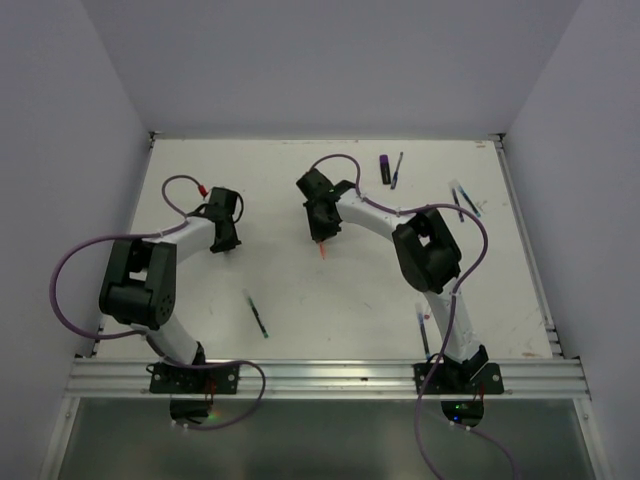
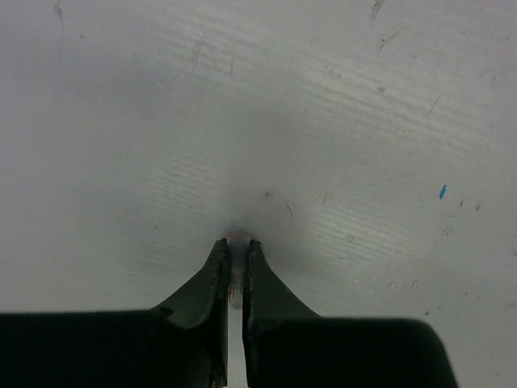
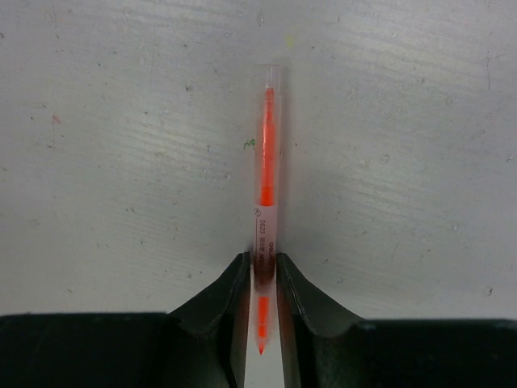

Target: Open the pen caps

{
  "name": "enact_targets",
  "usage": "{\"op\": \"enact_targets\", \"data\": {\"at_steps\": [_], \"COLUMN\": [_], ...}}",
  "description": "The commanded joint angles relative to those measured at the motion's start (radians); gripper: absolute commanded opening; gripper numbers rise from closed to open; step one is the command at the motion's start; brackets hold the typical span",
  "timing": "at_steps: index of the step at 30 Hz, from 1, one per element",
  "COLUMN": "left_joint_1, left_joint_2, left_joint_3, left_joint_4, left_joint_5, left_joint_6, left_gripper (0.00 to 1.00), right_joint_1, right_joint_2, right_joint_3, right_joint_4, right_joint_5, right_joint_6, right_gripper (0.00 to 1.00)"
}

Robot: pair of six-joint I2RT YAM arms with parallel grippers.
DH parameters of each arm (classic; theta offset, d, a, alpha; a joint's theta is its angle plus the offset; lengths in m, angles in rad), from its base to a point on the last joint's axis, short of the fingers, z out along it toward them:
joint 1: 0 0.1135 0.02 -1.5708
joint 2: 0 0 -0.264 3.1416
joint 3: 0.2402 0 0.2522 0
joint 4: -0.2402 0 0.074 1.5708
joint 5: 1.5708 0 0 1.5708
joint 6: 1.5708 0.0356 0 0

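Two narrow jaw pairs: your left gripper (image 2: 237, 249) pinched a small pale piece (image 2: 240, 238), probably a cap; your right gripper (image 3: 263, 271) hugged the red pen (image 3: 267, 145) near the table (image 1: 300, 330) middle, clamped or not I couldn't tell. You were already low before letting go

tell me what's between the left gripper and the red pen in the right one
Nothing: in the top view the table between the left gripper and the red pen is bare. A dark pen lies closer to the near edge.
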Motion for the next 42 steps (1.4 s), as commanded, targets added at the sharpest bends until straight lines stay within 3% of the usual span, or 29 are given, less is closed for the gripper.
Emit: {"op": "enact_targets", "data": {"at_steps": [1,4,10,18,24,37,42], "left_joint_1": [0.015,0.016,0.018,0.034,0.041,0.054,0.054], "left_joint_2": [0.035,0.044,0.066,0.113,0.113,0.095,0.049], "left_joint_3": [0.018,0.01,0.001,0.003,-0.016,-0.033,0.0], "left_joint_4": [0.027,0.028,0.016,-0.054,-0.074,-0.052,-0.054], "left_joint_5": [-0.032,-0.033,-0.044,-0.095,-0.095,-0.079,-0.03], "left_joint_6": [0.013,0.013,0.015,0.013,0.01,0.02,0.026], "left_gripper": [0.0,0.01,0.13,0.16,0.33,0.37,0.56], "right_joint_1": [-0.006,-0.006,-0.004,-0.006,-0.006,-0.006,-0.006], "right_joint_2": [0.012,0.01,0.018,0.024,0.015,0.01,0.006], "right_joint_3": [0.038,0.04,0.038,0.033,0.03,0.026,0.039], "right_joint_4": [0.014,0.009,0.005,0.006,0.005,-0.001,-0.005], "right_joint_5": [0.012,0.013,0.012,-0.003,-0.011,-0.013,-0.005], "right_joint_6": [0.0,-0.005,-0.007,-0.002,-0.003,-0.016,-0.029], "right_gripper": [0.24,0.28,0.32,0.32,0.33,0.39,0.45]}}
